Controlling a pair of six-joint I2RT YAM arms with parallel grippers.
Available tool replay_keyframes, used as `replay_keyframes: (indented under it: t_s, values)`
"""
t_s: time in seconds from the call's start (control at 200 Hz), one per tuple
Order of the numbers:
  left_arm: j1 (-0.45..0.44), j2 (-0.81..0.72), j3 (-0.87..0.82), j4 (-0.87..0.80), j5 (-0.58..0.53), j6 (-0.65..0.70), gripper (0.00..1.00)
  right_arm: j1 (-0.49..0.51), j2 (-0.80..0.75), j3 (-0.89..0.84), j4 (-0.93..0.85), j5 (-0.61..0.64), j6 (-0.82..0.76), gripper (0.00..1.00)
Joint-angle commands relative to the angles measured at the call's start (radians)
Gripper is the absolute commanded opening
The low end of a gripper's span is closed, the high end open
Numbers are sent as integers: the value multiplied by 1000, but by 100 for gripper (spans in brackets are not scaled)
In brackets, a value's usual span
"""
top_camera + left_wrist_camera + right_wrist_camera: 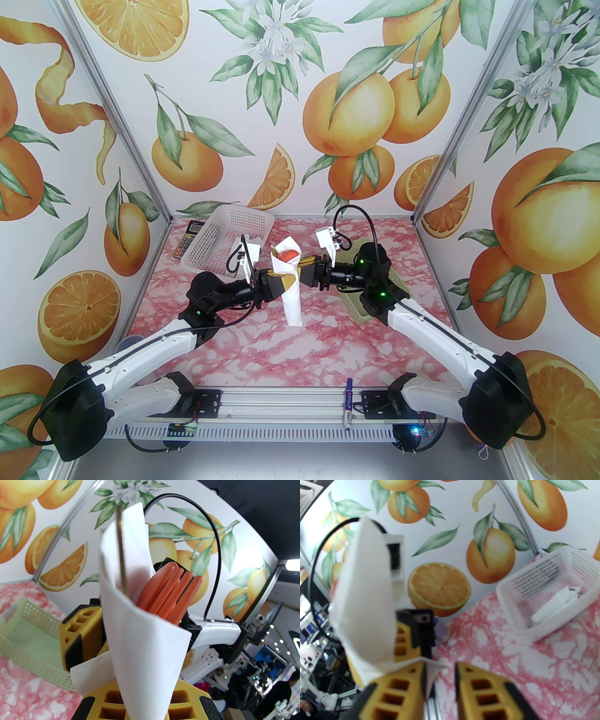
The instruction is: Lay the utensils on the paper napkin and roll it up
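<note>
The paper napkin point(291, 300) is rolled into a white cone and stands upright above the middle of the table. The utensils point(287, 255) show as orange-red heads poking out of its open top, with fork tines point(171, 592) clear in the left wrist view. My left gripper point(280, 287) is shut on the cone's middle from the left, its yellow fingers point(105, 702) on either side of the napkin point(145, 639). My right gripper point(305, 268) stands open just right of the roll. A gap shows between its fingers point(485, 691), and a napkin corner point(431, 667) lies against the left one.
At the back left a white mesh basket point(229, 239) holds folded white paper point(555, 606), with a calculator point(187, 239) beside it. A pale green basket point(370, 304) sits under the right arm. A blue-and-white marker pen point(348, 405) lies on the front rail.
</note>
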Motion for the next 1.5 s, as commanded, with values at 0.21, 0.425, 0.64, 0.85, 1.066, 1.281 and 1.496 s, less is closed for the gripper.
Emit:
replay_keyframes:
  t_s: [0.21,0.425,0.64,0.85,1.066,1.281,1.496]
  values:
    - [-10,22,32,-24,21,15,0,-45,-11,63,-146,83,-76,39]
    - [-7,4,31,-107,-32,58,0,-164,-61,22,-249,150,-89,39]
    - [-5,-18,40,-266,-115,131,0,-274,-184,17,-440,149,-145,43]
    - [-5,-20,36,-327,-191,151,0,-253,-302,-46,-464,71,-24,42]
    - [-4,-15,33,-320,-224,135,0,-66,-381,-155,-374,154,84,48]
    - [-4,-9,22,-290,-223,105,0,52,-336,-195,-309,245,88,52]
    - [-3,3,20,-267,-207,85,0,99,-265,-156,-319,299,19,56]
